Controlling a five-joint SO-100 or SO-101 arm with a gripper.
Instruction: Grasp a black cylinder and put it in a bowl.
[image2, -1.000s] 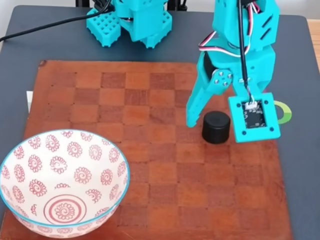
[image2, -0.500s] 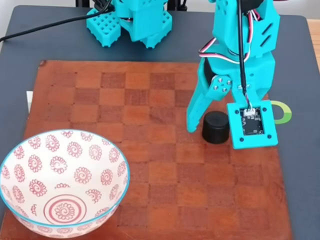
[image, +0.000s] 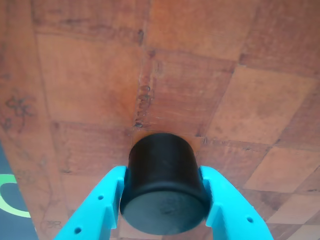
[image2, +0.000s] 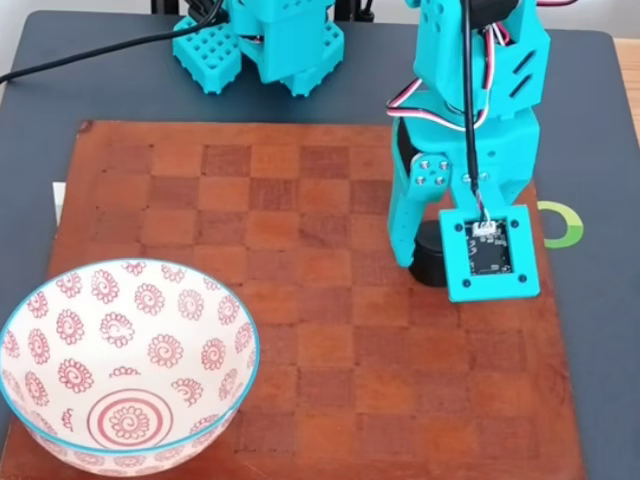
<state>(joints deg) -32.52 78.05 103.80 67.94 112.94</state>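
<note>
The black cylinder (image: 162, 187) fills the lower middle of the wrist view, standing on the checkerboard. My teal gripper (image: 164, 175) is shut on it, with one finger (image: 107, 200) pressed against its left side and the other finger (image: 225, 205) against its right. In the fixed view the gripper (image2: 428, 255) stands on the right half of the board, and the cylinder (image2: 430, 264) shows only partly between a finger and the camera mount. The white bowl (image2: 60, 300) with red flower motifs and a blue rim sits at the board's lower left corner, far from the gripper.
The brown checkerboard (image2: 300, 330) lies on a dark grey table (image2: 60, 80). The arm's teal base (image2: 265, 40) and a black cable (image2: 90, 55) are at the back. A green ring mark (image2: 565, 225) lies right of the board.
The jaws have closed from wide apart onto the cylinder. The left finger swung inward, and the gripper shifted slightly left and turned more upright.
</note>
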